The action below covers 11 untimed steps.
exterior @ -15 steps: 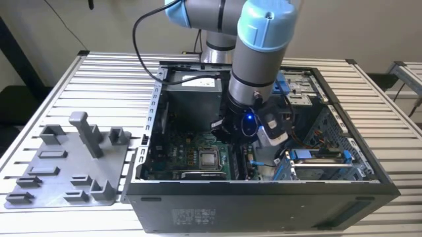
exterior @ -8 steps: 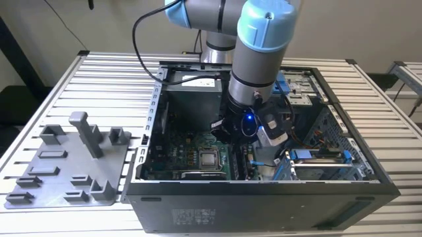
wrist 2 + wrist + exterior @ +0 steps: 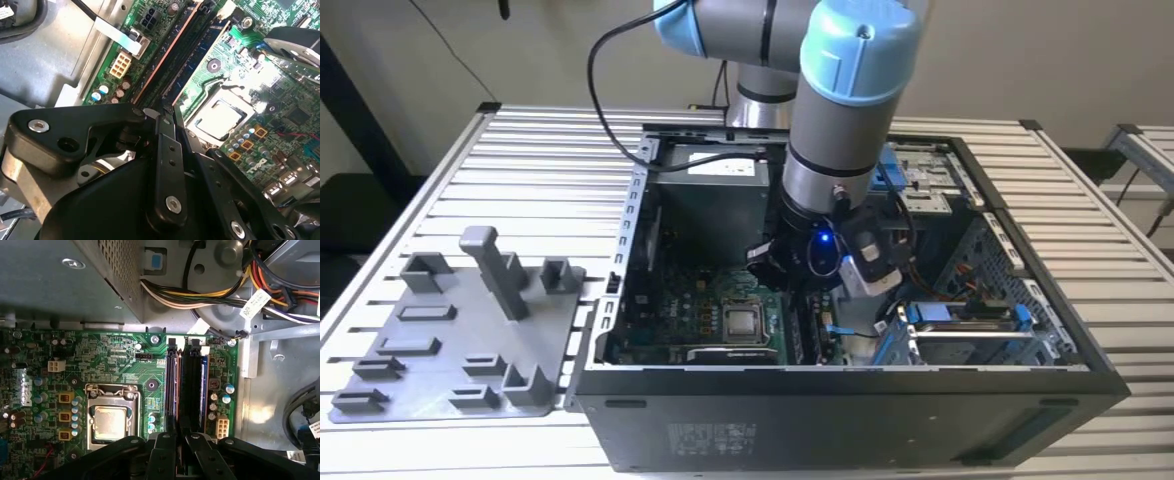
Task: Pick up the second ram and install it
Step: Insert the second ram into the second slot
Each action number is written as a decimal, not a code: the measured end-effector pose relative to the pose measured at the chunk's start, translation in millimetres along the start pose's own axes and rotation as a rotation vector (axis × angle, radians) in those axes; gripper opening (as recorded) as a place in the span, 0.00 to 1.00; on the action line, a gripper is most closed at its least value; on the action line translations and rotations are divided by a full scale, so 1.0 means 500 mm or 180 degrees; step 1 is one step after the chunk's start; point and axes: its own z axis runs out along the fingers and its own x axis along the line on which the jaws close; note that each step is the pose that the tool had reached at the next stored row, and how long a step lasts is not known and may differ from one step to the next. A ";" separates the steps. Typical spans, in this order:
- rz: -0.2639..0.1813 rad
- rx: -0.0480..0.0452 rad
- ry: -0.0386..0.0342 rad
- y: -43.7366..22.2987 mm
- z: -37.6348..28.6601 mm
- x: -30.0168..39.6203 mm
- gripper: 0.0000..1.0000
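While the tool [image 3: 181,452] hovers closed, the second ram [image 3: 183,385] sits slotted just beyond

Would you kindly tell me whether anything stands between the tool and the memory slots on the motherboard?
Nothing visible does. In the first wrist view the tool hangs directly over the memory slots, and the cable bundle lies beyond the slots' other end, off that path.

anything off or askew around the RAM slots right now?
Nothing stands out. The gripper sits over the RAM slots, in line with them. The CPU lies square in its socket, and no spill or damage shows.
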 end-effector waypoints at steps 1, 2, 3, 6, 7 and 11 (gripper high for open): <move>0.0013 0.0000 0.0000 0.000 0.000 0.000 0.14; 0.0026 0.0000 0.0000 0.000 0.000 0.000 0.14; 0.0039 0.0000 0.0000 0.000 0.000 0.000 0.14; 0.0058 -0.0017 0.0000 -0.001 0.000 0.000 0.14; 0.0063 -0.0018 0.0000 -0.002 0.000 0.000 0.14; 0.0079 -0.0021 -0.0001 -0.002 -0.001 0.000 0.14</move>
